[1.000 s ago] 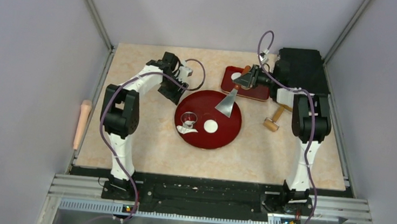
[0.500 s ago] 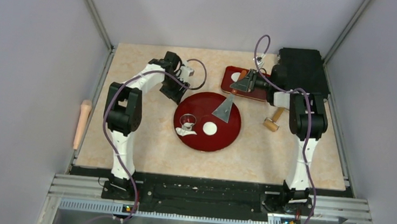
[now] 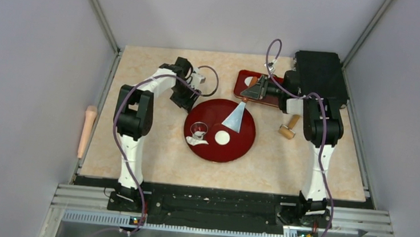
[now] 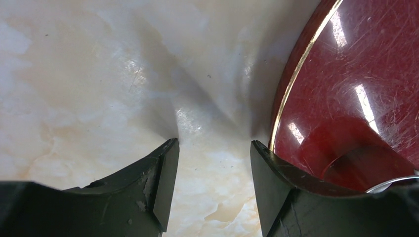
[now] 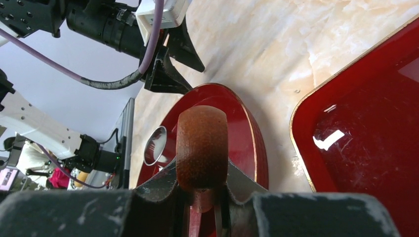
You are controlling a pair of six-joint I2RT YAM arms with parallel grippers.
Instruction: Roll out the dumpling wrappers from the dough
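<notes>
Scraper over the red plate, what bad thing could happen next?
1. The scraper, gripped in the right tool, points toward the round wrapper. If it comes in too steep, it might dent or fold the wrapper instead of sliding under.
2. The metal ring stands close by, so a long push could knock it.
3. The open left tool sits beside the rim of the round red plate and might nudge it.

One dumpling wrapper (image 3: pixel 222 137), a neat round white disc, lies flat near the middle of the round red plate (image 3: pixel 237 148). The dough (image 3: pixel 197 141), a ragged white scrap, lies flat at the plate's left edge.
</notes>
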